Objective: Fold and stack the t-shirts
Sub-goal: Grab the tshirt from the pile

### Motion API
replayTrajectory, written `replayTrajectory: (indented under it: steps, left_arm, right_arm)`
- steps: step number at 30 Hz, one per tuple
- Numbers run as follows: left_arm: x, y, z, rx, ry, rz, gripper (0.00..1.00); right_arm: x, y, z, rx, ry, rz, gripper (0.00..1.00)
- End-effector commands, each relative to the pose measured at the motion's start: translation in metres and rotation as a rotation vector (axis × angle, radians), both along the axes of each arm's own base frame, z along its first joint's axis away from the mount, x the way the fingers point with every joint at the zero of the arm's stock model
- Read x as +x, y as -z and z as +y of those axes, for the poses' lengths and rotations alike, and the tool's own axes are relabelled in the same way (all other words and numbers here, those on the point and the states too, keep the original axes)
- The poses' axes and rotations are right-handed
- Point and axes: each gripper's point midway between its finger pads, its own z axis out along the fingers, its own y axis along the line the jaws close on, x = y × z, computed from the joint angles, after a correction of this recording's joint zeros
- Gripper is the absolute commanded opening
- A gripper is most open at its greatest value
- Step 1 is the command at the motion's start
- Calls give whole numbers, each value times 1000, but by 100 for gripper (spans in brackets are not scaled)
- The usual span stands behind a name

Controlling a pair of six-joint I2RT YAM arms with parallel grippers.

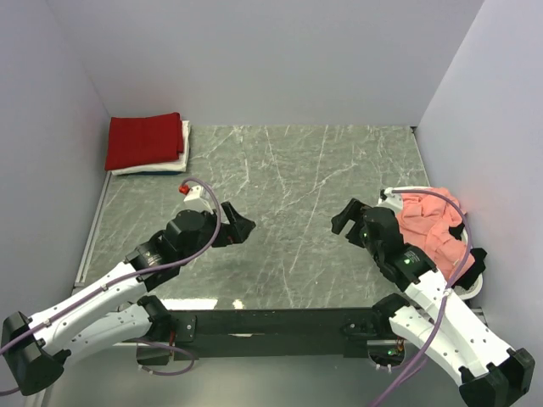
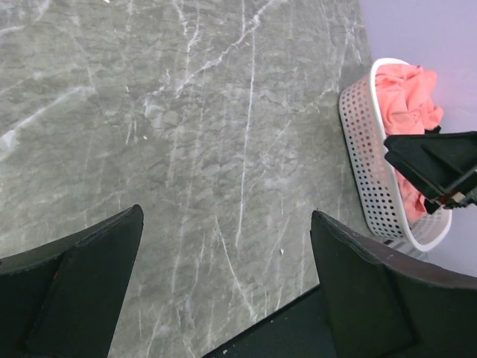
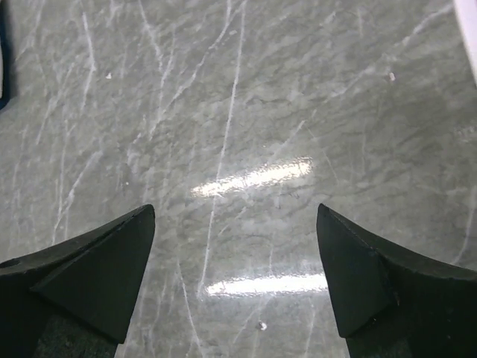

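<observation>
A folded deep red t-shirt [image 1: 142, 140] lies on a folded white t-shirt [image 1: 166, 163] at the table's far left corner. A crumpled salmon-pink t-shirt [image 1: 433, 227] fills the white slatted basket [image 1: 392, 197] at the right edge; it also shows in the left wrist view [image 2: 405, 97]. A black t-shirt is partly in view under it, at the basket's right side. My left gripper [image 1: 243, 227] is open and empty over bare table left of centre, fingers wide apart [image 2: 225, 224]. My right gripper [image 1: 343, 220] is open and empty over bare table just left of the basket, fingers apart [image 3: 235, 216].
The grey marble table [image 1: 297, 186] is walled by pale panels at the back and both sides. The basket [image 2: 369, 149] stands against the right wall. A black rail [image 1: 271, 322] joins the arm bases at the near edge.
</observation>
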Motion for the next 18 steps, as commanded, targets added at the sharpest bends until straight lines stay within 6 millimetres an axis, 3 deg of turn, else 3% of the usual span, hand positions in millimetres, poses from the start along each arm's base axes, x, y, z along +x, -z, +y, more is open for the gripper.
replayTrajectory:
  steps: [1,6,7,8,9,11,12,14,15,18]
  left_arm:
    - [-7,-13,-4,-29,43,-13,99]
    - [-17,-16,-8,-6,122,-31,99]
    - [-17,-19,-9,-1,138,-41,99]
    - [-18,-18,-10,7,147,-35,99]
    - [-19,-23,-12,4,155,-38,99]
    - [-19,-20,-12,28,165,-24,100]
    - [-19,-24,-13,31,168,-26,99]
    - [-18,-24,-11,50,166,-28,99]
    - [-18,-27,-10,55,165,-28,99]
    - [-19,-35,-6,62,159,-46,100]
  right_arm:
    - [1,-14,-10,-2,57,-23,95]
    - [12,-33,-17,-49,106,-27,95]
    - [20,-48,-23,-67,144,-57,95]
    - [26,-45,-24,-95,158,-34,95]
    - [33,-58,-29,-112,176,-43,95]
    - [45,-54,-39,-171,217,7,95]
    - [52,-61,-54,-190,263,16,95]
    - [60,-53,-74,-217,318,81,95]
    - [63,-57,-101,-223,392,91,95]
    - [62,-55,-144,-238,511,123,95]
